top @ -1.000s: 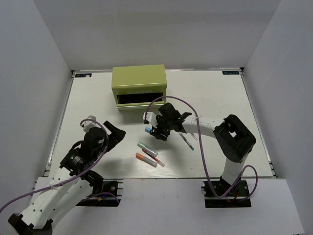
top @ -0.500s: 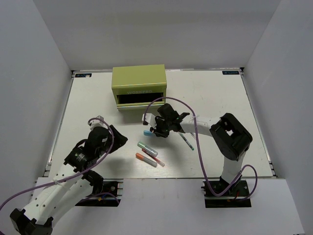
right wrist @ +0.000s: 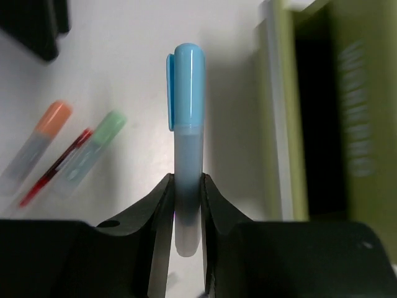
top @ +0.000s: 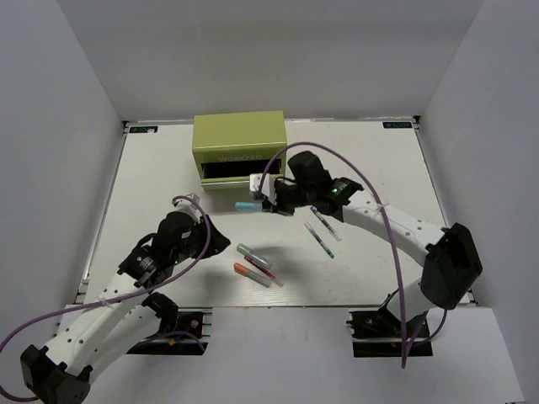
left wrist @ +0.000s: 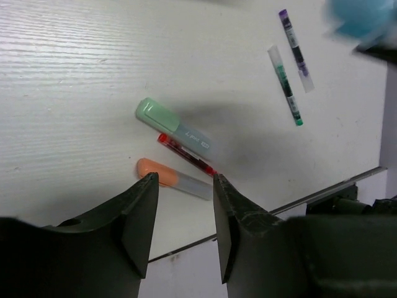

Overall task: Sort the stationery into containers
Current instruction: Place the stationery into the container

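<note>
The right gripper's (right wrist: 185,188) jaws pinch only the blue marker's (right wrist: 188,93) tail, so it may pivot against the drawer (right wrist: 296,124) lip at right; the left gripper's (left wrist: 184,186) jaws are narrow and empty.

The lower barrel of the blue-capped clear-bodied marker (right wrist: 188,155) is hidden between my right fingers (right wrist: 160,214), so I cannot tell where its end lies. In my right wrist view the olive-green metal tool chest (right wrist: 366,74) is cut off by the top and right edges; its embossed lettering (right wrist: 360,108) is too blurred to read, and its open drawer (right wrist: 319,124) too dark to see into. The orange-capped marker (right wrist: 38,138) runs out past the left edge there. In my left wrist view the blue cap is a blurred blob clipped by the top right corner.
</note>
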Tool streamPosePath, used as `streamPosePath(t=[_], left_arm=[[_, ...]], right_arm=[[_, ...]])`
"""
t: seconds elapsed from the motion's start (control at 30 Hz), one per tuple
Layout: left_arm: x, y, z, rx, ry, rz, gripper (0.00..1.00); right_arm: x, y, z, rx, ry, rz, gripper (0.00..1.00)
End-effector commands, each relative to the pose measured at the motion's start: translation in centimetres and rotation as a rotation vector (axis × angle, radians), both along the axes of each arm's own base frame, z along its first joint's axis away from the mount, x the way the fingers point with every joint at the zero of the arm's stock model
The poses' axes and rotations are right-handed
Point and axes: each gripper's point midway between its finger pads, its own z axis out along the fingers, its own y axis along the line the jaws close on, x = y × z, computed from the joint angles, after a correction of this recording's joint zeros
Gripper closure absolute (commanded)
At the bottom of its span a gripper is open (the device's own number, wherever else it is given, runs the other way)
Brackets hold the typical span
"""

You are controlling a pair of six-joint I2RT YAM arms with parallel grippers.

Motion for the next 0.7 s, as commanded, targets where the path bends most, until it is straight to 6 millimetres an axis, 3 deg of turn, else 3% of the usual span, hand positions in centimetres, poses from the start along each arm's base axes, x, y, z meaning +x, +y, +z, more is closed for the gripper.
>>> streamPosePath(t=[0.0,0.03,0.07,0.1,0.23,0.27,0.3,0.37,0.4,0.5,0.67], left_arm=[[0.2,-1.4,1.3,-0.103,-0.017,-0.007,0.48],[0.1,-1.5,1.4,-0.137,-0.011,0.013,0.48],[0.3,-1.5,1.9,-0.158,-0.023,0.030,0.48],[0.5,-1.5,2.1,-0.188,-0.025,0.055,0.47],[0.5,-1.6,2.1,-0.250,0.000,0.105,0.43],[0.8,-1.3,2.2,-0.263,0.006,0.143,0.43],[0.6,-1.3,2.2,-0.281,0.025,0.160,0.42],[0.5,-1.2,2.1,-0.331,0.068,0.217,0.41],[0.5,-1.0,2.0,-0.355,0.077,0.245,0.41],[0.5,-1.0,2.0,-0.441,0.122,0.316,0.39],[0.2,-0.3,3.0,-0.568,0.160,0.417,0.37]], right_arm=[[2.8,0.7,6.0,0.083,-0.181,-0.013,0.88],[3.5,0.8,6.0,0.079,-0.193,-0.023,0.88],[4.6,1.1,7.9,0.108,-0.235,-0.042,0.88],[5.9,1.3,7.3,0.085,-0.246,-0.071,0.88],[9.8,2.3,7.8,0.085,-0.316,-0.135,0.88],[10.7,2.7,8.7,0.096,-0.348,-0.149,0.88],[11.8,3.2,7.3,0.072,-0.337,-0.162,0.88],[13.6,3.8,7.7,0.076,-0.360,-0.181,0.88],[14.0,4.1,6.6,0.059,-0.347,-0.181,0.88],[15.7,4.3,6.2,0.050,-0.347,-0.199,0.85],[16.7,4.8,5.4,0.040,-0.337,-0.204,0.59]])
